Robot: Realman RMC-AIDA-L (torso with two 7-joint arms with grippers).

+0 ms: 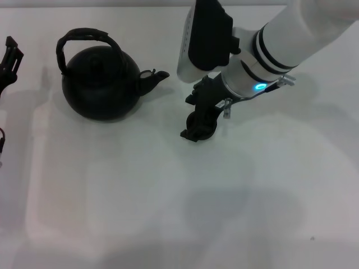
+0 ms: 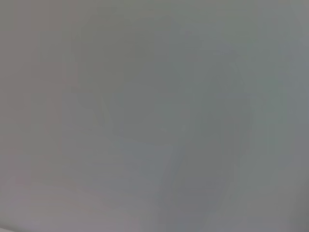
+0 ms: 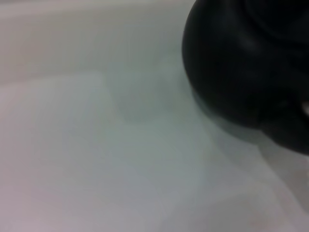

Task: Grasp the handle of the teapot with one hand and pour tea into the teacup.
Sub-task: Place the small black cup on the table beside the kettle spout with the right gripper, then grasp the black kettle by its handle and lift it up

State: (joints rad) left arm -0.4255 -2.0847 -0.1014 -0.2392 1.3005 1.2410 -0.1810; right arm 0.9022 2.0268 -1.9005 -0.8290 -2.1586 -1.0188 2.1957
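Teapot (image 1: 101,84) sits far left on the white bench (image 1: 168,196), spout pointing right. Looks heavy, rigid; take hold at the top of the arched handle (image 1: 84,36). Right gripper (image 1: 199,126) hangs right of the spout, jaws state unclear. Left gripper (image 1: 8,59) parked far left.

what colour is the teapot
Matte black all over, including the arched handle. The teapot shows best in the head view.
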